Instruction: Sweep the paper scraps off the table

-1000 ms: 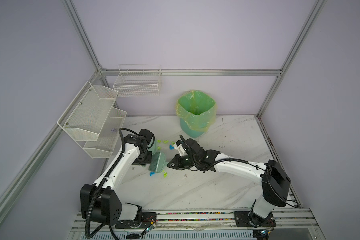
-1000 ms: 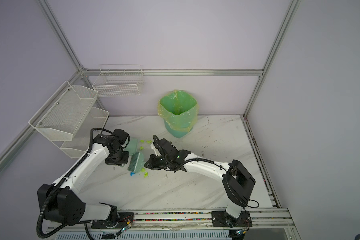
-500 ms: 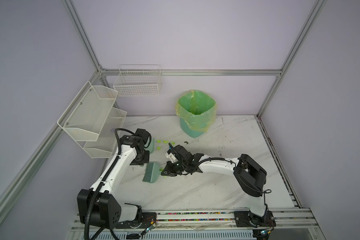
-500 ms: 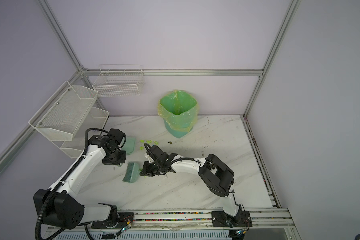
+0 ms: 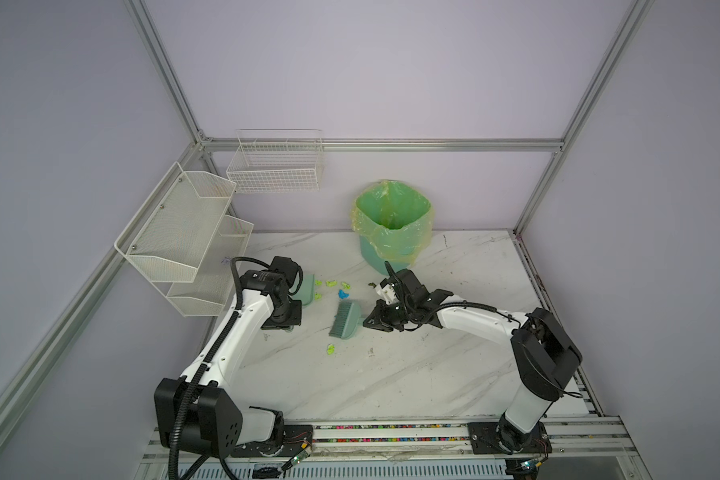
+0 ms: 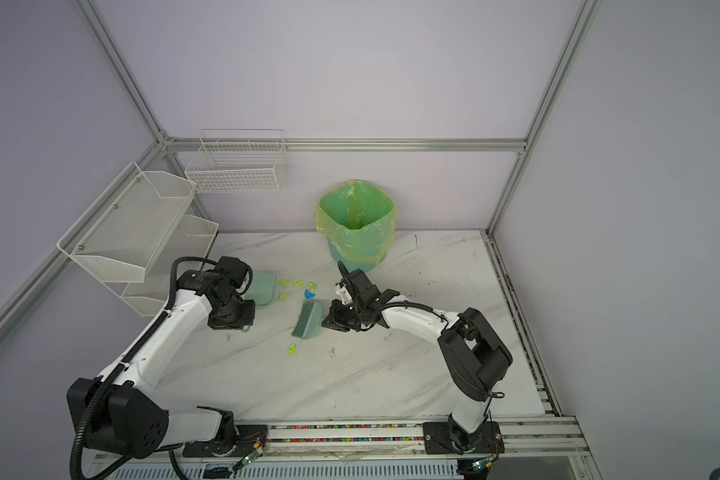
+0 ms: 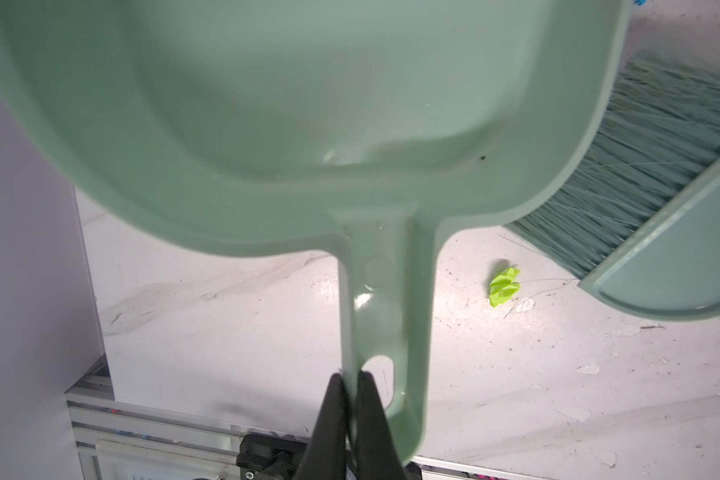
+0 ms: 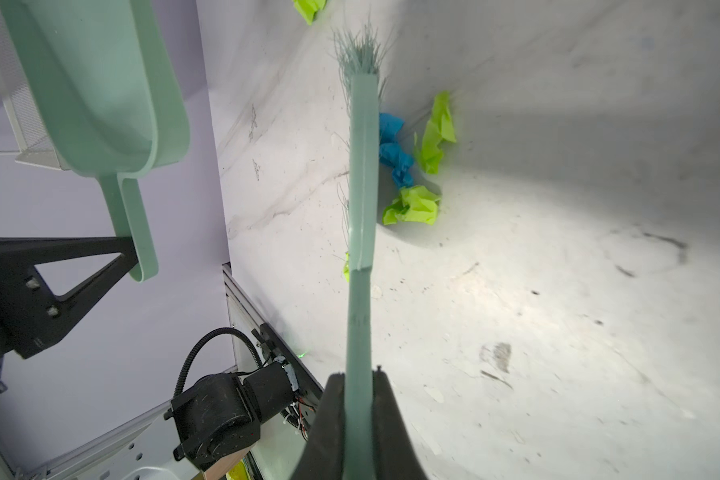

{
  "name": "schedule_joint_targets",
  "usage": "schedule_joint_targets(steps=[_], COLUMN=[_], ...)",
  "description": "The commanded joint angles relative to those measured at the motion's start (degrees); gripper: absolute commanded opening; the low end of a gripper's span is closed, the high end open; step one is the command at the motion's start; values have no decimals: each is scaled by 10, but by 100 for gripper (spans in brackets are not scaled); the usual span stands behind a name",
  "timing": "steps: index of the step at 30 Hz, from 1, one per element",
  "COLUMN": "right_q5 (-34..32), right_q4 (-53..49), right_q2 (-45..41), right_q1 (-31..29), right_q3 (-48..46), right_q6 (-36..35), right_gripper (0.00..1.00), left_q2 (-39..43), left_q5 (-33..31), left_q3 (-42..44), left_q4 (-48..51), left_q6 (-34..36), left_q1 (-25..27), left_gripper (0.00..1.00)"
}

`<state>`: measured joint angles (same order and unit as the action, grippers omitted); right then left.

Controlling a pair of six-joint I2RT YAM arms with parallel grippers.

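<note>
Twice pinching shut: left gripper (image 7: 350, 384) on dustpan (image 7: 267, 104), right gripper (image 8: 358, 382) on brush (image 8: 362, 166); risking hard strokes scattering centre-frame paper scraps (image 5: 330, 283).

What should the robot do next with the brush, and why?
Probably shift the brush farther back, so its bristles line up with the paper scraps. Most scraps lie beside the dustpan, just beyond the brush head; a stroke from here would likely miss them. The right gripper is shut on the brush, the left gripper on the dustpan.
</note>
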<state>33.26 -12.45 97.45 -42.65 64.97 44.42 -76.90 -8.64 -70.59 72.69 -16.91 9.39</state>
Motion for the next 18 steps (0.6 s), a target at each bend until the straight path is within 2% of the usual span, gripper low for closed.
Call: schedule_joint_targets(steps=[1,5,9,14,18], right_q5=[-10,-23,-44,-34,-37], right_q4=[-80,-121,-170,-153,-135], right_q2=[-34,-68,-90,-108,-87], right_q1=[14,29,30,17,-29], right_q3=[-31,-46,-10,37,66], right_q6=[-41,-58,-91,-62,-37], right_gripper=[0,0,0,0,0], left_q2=[7,11,14,13,13], left_q5=[26,27,33,30,25], left_q3=[11,20,19,20,20], left_q4=[-17,-17,-18,-18,-18], left_q6=[7,7,8,8,6], left_q1=[-2,2,2,2,2], left_gripper=[0,0,0,0,0])
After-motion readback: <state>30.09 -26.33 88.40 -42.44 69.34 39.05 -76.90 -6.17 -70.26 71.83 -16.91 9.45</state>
